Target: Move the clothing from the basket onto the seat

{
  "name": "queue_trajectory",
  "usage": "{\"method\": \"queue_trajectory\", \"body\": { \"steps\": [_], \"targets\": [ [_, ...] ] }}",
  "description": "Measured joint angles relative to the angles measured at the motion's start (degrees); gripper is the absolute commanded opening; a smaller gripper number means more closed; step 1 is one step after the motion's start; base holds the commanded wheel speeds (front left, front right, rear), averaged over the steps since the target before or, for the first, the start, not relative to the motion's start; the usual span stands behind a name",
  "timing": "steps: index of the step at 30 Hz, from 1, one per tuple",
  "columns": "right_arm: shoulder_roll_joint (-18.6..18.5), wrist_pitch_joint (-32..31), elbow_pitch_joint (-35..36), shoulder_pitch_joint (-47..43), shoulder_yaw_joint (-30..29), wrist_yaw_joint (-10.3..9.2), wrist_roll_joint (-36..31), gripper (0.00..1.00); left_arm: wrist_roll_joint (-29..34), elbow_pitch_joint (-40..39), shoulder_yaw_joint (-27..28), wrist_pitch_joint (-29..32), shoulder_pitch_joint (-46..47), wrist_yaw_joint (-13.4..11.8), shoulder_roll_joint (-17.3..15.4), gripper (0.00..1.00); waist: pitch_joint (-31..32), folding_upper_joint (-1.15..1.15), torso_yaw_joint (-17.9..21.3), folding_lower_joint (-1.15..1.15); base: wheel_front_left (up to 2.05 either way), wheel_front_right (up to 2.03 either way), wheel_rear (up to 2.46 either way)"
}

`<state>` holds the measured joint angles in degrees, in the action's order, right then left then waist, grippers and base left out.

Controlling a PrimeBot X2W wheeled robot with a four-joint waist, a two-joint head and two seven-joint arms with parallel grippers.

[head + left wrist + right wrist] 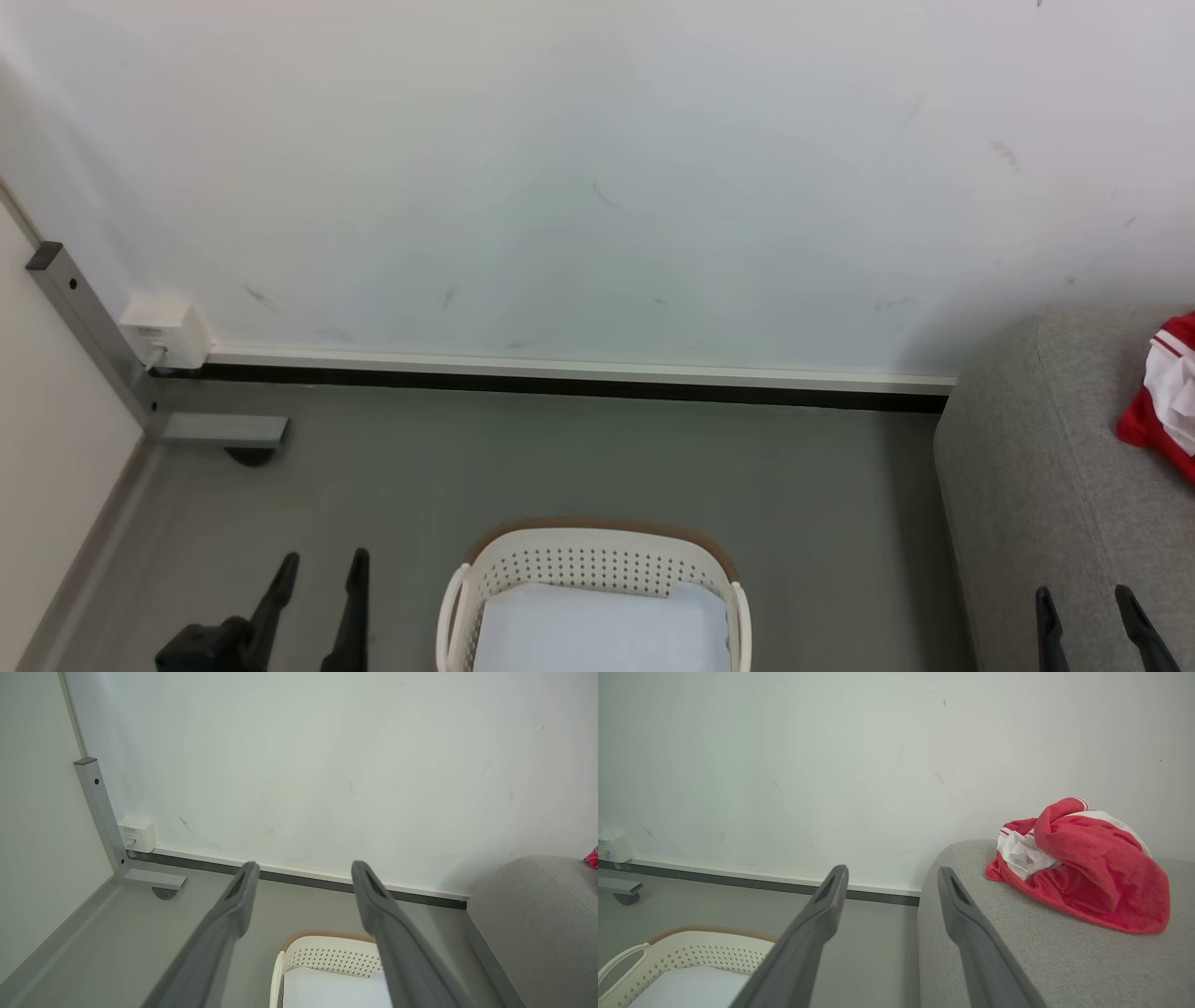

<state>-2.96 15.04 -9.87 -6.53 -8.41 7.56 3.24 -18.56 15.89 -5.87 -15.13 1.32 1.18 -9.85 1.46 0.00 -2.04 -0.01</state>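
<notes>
My left gripper (pixel 324 557) hangs at the near left above the grey floor (pixel 607 448), its two dark fingers spread apart with nothing between them. My right gripper (pixel 1082 592) is at the near right, by the left edge of the seat (pixel 1027 485), fingers likewise parted and empty. Between them, near me, stands the basket (pixel 597 560), cream with a brown rim. Inside it I see a pale flat pad (pixel 597 625) and no red fabric. The clothing (pixel 1083 868) lies in a crumpled heap on the seat at the far right, close to the white wall (pixel 597 187) and well apart from the basket, so the task looks done. I judge the garment light, soft and limp: it would sag and trail from any grip, and it cannot break. If it needed shifting, I would pinch a thick fold at the top of the heap, where red cloth bunches over the white panel, not a loose cuff.
</notes>
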Motion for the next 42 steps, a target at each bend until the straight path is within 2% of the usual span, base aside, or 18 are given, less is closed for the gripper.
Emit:
{"method": "queue_trajectory", "body": {
  "steps": [10, 11, 16, 42],
  "targets": [
    [0.0, 0.0, -0.5, 0.0, 0.8, 0.0, 0.3, 1.0, 4.2, 0.4, 2.2, 0.0, -0.3, 2.8, 2.2, 1.0, -0.2, 0.0, 0.9, 0.0, 0.0, 0.0, 0.0],
    [0.1, -0.1, -1.0, 0.0, 0.9, 0.0, 0.3, 0.0, 4.1, 0.8, 2.1, 0.0, -0.3, 2.8, 2.2, 0.0, -0.2, 0.0, 0.9, 0.01, 0.0, 0.0, 0.0],
    [0.9, -1.0, -3.3, -0.2, 0.8, 0.01, 1.0, 0.0, 3.1, 3.0, 1.8, 0.6, -1.4, 2.8, 3.0, 0.0, -0.2, 0.0, 0.9, 0.01, 0.0, 0.0, 0.0],
    [0.9, -7.2, -3.4, 3.0, 1.1, 0.0, 28.4, 0.0, -20.2, 1.7, 5.0, 7.1, -0.2, 3.8, 4.1, 0.0, -0.5, 0.0, 1.1, 0.01, 0.0, 0.0, 0.0]
  ]
}}
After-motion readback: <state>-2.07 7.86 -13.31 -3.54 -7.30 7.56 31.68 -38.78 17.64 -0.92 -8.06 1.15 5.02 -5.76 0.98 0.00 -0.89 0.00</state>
